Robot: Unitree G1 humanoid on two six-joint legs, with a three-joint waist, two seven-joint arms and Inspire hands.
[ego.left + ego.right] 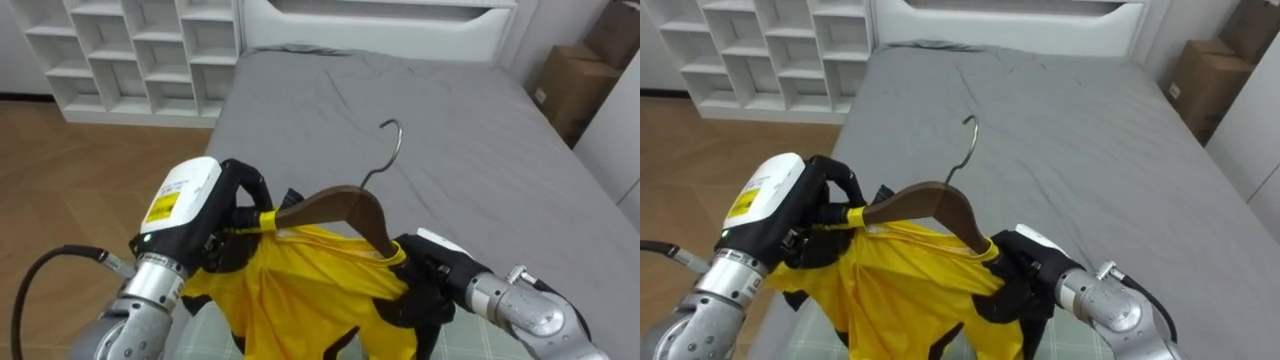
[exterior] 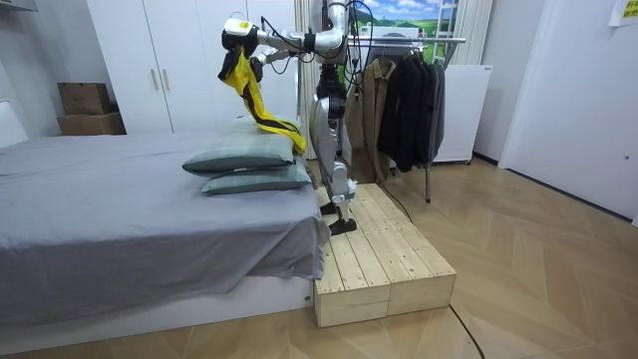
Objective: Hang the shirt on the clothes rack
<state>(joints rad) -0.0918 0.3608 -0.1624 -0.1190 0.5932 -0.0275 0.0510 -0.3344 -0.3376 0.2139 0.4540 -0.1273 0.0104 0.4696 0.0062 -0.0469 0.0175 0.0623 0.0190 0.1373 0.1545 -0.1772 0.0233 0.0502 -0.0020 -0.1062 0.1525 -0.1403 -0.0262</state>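
Observation:
A brown wooden hanger (image 1: pixel 335 205) with a metal hook (image 1: pixel 390 140) is held up over the grey bed (image 1: pixel 470 140), hook pointing up and away. A yellow garment (image 1: pixel 300 290) is draped over it and hangs down. My left hand (image 1: pixel 215 215) is shut on the hanger's left end, where the yellow cloth bunches. At the hanger's right shoulder, my right hand (image 1: pixel 440 275) has its dark fingers curled into the garment. In the room view I stand on a wooden platform (image 2: pixel 379 259) beside the bed, both arms raised with the garment (image 2: pixel 249 95) above two pillows (image 2: pixel 244 165).
A clothes rack (image 2: pixel 409 45) with dark coats stands right behind me. Beyond the bed are a white shelf unit (image 1: pixel 130 50), a white headboard (image 1: pixel 380 20) and cardboard boxes (image 1: pixel 575 85). White wardrobes (image 2: pixel 169 60) line the wall.

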